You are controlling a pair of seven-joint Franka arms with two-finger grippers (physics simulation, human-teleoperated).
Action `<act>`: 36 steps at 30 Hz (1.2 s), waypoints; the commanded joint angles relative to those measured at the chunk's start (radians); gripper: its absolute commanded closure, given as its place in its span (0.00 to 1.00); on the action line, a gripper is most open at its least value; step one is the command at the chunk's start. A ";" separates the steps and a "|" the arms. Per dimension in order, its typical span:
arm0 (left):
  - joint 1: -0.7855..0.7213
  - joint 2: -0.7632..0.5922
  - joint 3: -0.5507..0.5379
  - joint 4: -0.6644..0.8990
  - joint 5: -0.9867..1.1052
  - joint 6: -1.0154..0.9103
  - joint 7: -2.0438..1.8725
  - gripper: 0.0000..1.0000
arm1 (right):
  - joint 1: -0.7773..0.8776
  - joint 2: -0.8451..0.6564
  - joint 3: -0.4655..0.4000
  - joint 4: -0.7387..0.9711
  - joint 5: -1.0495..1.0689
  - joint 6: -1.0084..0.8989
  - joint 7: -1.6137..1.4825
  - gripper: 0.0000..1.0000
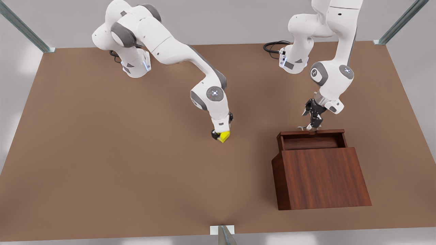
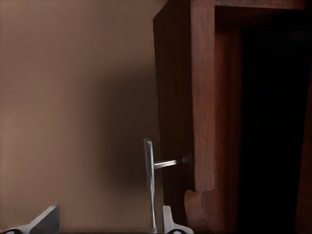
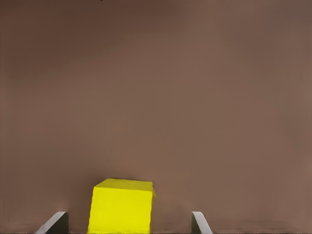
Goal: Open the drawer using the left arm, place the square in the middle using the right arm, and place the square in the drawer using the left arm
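While the left gripper [image 1: 311,126] hangs spread beside the drawer [image 1: 311,139] handle [image 2: 148,183], the right gripper [image 1: 220,135] — fingers wide — straddles the square [image 3: 121,205], untouched.

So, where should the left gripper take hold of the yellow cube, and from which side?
Probably from straight above, fingers closing on two opposite flat side faces of the yellow cube. It sits on the table with its top free. The right gripper straddles it, fingers open, so it must clear first. The left gripper is at the drawer handle.

A simulated robot test cell: bare brown tabletop [image 1: 102,153], metal frame struts [image 1: 24,29], blank grey surroundings.
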 commanded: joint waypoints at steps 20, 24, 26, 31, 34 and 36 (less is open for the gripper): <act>-0.485 0.476 -0.008 1.011 0.398 -0.856 0.596 0.00 | -0.802 -0.470 -0.023 0.037 -0.043 -0.636 0.020 0.00; -0.551 0.673 -0.006 1.172 0.405 -0.799 0.616 0.00 | -0.800 -0.472 -0.024 0.071 -0.032 -0.641 0.022 0.00; -0.594 0.709 -0.008 1.175 0.478 -0.743 0.653 0.00 | -0.800 -0.473 -0.023 0.088 -0.021 -0.644 0.022 0.00; -0.614 0.763 -0.009 1.156 0.528 -0.640 0.913 0.00 | -0.800 -0.469 -0.023 0.086 -0.018 -0.642 0.022 0.00; -0.616 0.792 -0.027 1.127 0.522 -0.560 0.992 0.00 | -0.799 -0.462 -0.023 0.088 -0.018 -0.635 0.022 0.00; -0.629 0.818 -0.029 1.127 0.522 -0.552 0.989 0.00 | -0.800 -0.459 -0.021 0.089 -0.018 -0.630 0.022 0.00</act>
